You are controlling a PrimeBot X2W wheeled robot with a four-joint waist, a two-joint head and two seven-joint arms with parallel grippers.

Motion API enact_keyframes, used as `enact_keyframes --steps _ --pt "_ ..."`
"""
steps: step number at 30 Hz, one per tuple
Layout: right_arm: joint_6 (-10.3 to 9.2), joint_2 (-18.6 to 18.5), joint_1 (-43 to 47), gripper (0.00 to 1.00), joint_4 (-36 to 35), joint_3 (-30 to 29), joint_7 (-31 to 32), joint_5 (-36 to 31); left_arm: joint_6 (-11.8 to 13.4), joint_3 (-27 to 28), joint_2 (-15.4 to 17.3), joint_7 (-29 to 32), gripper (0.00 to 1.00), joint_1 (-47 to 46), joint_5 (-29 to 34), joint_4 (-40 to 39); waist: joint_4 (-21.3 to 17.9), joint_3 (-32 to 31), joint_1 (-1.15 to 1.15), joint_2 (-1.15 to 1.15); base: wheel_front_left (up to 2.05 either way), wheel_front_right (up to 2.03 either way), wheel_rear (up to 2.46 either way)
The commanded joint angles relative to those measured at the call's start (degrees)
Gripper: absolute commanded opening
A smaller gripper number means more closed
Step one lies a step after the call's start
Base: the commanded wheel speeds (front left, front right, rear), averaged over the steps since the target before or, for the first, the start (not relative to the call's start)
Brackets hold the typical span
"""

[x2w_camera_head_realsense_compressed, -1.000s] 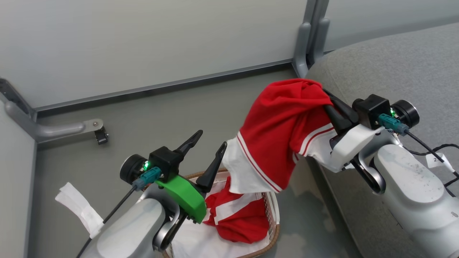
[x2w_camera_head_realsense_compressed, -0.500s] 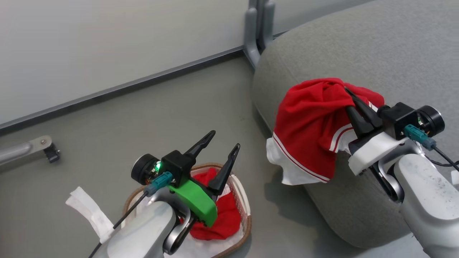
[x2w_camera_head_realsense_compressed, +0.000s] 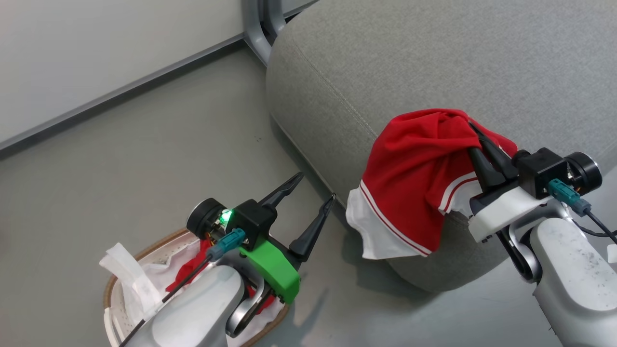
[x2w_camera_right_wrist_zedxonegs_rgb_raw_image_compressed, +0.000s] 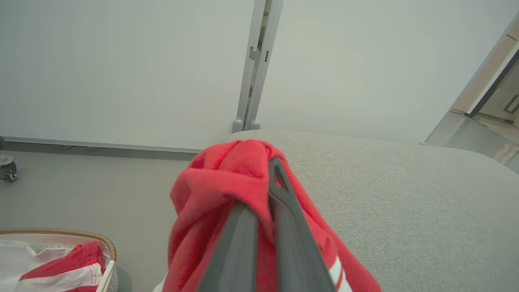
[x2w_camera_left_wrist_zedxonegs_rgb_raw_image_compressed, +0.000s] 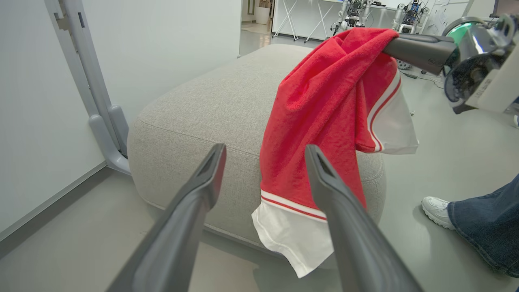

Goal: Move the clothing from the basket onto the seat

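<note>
My right gripper (x2w_camera_head_realsense_compressed: 471, 124) is shut on a red garment with white bands (x2w_camera_head_realsense_compressed: 414, 173), which hangs over the near rounded corner of the grey seat (x2w_camera_head_realsense_compressed: 434, 62). The right wrist view shows both fingers pinching the bunched red cloth (x2w_camera_right_wrist_zedxonegs_rgb_raw_image_compressed: 219, 190) above the seat (x2w_camera_right_wrist_zedxonegs_rgb_raw_image_compressed: 405, 194). Another red garment (x2w_camera_head_realsense_compressed: 190, 267) lies in the basket (x2w_camera_head_realsense_compressed: 159, 239) at lower left, partly hidden by my left arm. My left gripper (x2w_camera_head_realsense_compressed: 316, 186) stands open and empty above the floor between the basket and the seat, pointing at the hanging garment (x2w_camera_left_wrist_zedxonegs_rgb_raw_image_compressed: 324, 101).
White cloth lies inside the basket. Pale partition panels with a grey post (x2w_camera_head_realsense_compressed: 260, 29) stand behind the seat. A person's white shoe (x2w_camera_left_wrist_zedxonegs_rgb_raw_image_compressed: 436, 205) and a jeans leg (x2w_camera_left_wrist_zedxonegs_rgb_raw_image_compressed: 486, 227) are on the floor beside the seat.
The head camera has swung towards the seat. My right gripper has carried the red garment from above the basket to over the seat's corner. The left gripper stays open.
</note>
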Motion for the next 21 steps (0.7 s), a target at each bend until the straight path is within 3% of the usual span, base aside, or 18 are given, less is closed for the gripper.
enact_keyframes --steps 1,8,14,21 --pt "-0.08 0.5 0.6 0.00 0.0 -0.5 -0.2 -0.5 -0.2 0.0 0.5 0.1 1.00 -1.1 0.2 0.2 -1.3 2.3 0.00 0.00 0.00 0.00 0.00" --pt "-0.08 2.2 -2.3 0.00 2.3 -2.6 -0.4 0.3 0.3 0.0 0.9 0.2 1.00 -2.4 0.8 -0.5 1.3 5.4 0.00 0.00 0.00 0.00 0.00" --pt "-0.08 2.5 -10.7 0.00 5.9 -5.1 -0.5 1.6 1.0 -0.4 1.8 0.4 1.00 -3.7 2.4 -1.3 4.7 9.4 0.00 0.00 0.00 0.00 0.00" --pt "-0.08 -2.8 -25.5 0.00 11.1 -9.9 0.3 1.8 2.4 -0.5 2.8 0.7 1.00 -5.6 4.1 -2.8 10.2 14.6 0.00 0.00 0.00 0.00 0.00"
